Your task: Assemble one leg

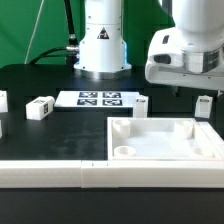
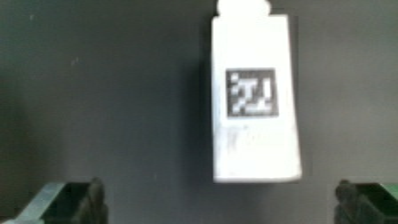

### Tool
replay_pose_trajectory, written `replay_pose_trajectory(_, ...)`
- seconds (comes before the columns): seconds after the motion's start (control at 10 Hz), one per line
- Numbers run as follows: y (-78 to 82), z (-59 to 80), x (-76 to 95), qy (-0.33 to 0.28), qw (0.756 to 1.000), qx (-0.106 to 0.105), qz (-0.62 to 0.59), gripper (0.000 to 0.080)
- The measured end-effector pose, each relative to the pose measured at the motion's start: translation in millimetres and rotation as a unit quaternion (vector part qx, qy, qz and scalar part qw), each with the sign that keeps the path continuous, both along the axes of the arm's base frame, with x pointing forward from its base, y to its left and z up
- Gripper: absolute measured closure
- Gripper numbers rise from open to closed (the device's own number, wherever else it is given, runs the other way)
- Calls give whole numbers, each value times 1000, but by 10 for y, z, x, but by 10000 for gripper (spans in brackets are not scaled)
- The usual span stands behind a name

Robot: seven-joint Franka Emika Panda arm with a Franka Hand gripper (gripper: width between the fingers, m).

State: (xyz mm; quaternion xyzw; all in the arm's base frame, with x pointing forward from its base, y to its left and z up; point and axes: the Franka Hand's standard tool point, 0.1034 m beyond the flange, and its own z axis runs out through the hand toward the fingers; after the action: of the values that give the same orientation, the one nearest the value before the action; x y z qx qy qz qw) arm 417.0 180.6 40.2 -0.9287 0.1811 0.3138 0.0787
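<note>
**Hand spread, leg ungripped**

Hand is spread wide, fingers far apart and touching nothing. In the wrist view the leg lies flat on the black bench, tag up, just beyond the fingertips. Exterior view, left to right: second leg, marker board, tray, hand raised above the bench at right.
</note>
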Motion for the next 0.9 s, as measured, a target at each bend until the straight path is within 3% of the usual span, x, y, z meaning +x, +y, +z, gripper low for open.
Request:
replay_pose_trajectory(0.1, -4, -53, 21, 9, 1000, 21, -6, 151)
replay_pose_trajectory(0.2, -12, -71, -66, 41, 999, 33, -8, 151)
replay_pose_trajectory(0.5, -60, -123, -104, 119, 991, 56, -9, 151)
replay_pose_trajectory(0.8, -34, -162, -82, 111, 993, 47, -17, 151)
replay_pose_trajectory(0.9, 82, -136, -98, 111, 993, 42, -18, 151)
